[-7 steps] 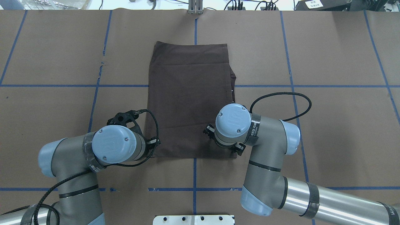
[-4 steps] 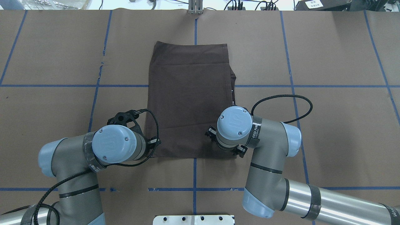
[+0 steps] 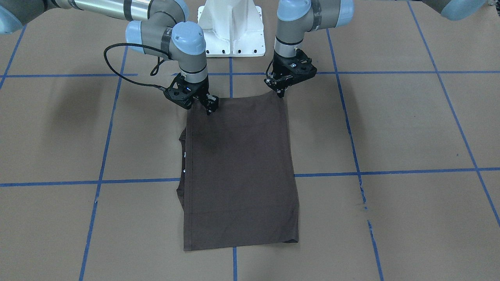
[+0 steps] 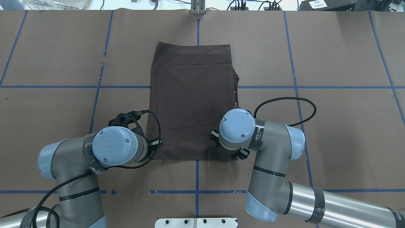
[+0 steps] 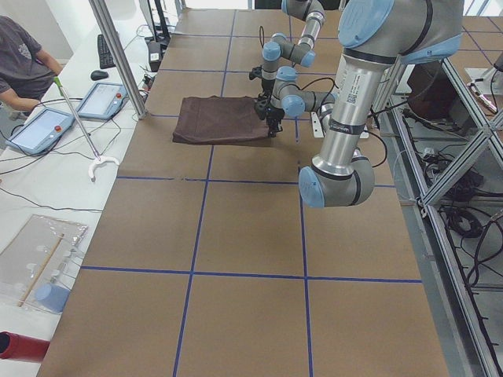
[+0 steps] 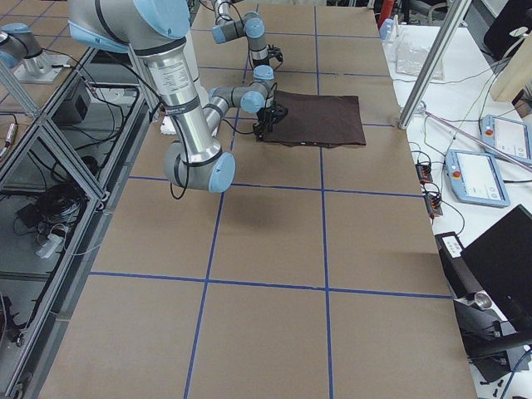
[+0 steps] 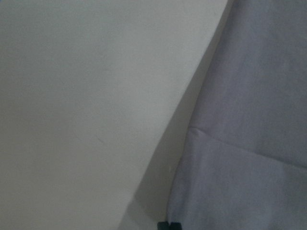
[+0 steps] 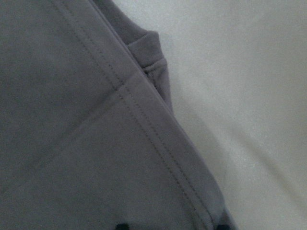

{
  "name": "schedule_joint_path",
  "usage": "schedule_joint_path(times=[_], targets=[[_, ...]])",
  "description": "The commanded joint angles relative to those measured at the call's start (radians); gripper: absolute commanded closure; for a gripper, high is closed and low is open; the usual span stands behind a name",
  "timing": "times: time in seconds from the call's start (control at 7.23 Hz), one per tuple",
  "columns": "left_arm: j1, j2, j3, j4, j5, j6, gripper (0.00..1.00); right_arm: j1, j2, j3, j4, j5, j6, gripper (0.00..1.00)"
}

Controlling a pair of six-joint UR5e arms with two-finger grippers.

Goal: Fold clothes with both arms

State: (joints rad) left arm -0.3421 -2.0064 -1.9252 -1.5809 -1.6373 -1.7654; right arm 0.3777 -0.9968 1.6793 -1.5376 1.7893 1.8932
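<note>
The shirt point(image 4: 193, 95) lies flat in the middle of the overhead view, folded to a tall rectangle on the table point(image 4: 332, 126), with a bit of sleeve point(image 4: 235, 79) peeping out at its right side. It looks light, soft and limp. It should drape and sag from wherever it is pinched, and the stacked layers may slide apart, so the two bottom corners in that view are the places to take it, catching every layer. Both arms come in from the lower corners with bent elbows and wrists pointing straight down. The left gripper point(image 3: 281, 93) stands on one of those corners, its tips pinched shut on the cloth. The right gripper point(image 3: 210, 107) stands just inside the other, and its wrist view shows the tips spread over the stitched edge.
</note>
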Motion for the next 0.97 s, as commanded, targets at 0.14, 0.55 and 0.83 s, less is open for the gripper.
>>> schedule_joint_path(times=[0.14, 0.55, 0.83], targets=[[0.0, -0.002, -0.003, 0.001, 0.001, 0.0, 1.0, -0.003, 0.006, 0.0, -0.003, 0.004, 0.003, 1.0], [0.002, -0.006, 0.006, 0.001, 0.001, -0.002, 1.0, 0.0, 0.02, 0.0, 0.005, 0.004, 0.004, 1.0], [0.002, -0.006, 0.0, 0.001, 0.001, 0.0, 1.0, 0.003, 0.018, 0.031, 0.01, -0.001, 0.006, 1.0]])
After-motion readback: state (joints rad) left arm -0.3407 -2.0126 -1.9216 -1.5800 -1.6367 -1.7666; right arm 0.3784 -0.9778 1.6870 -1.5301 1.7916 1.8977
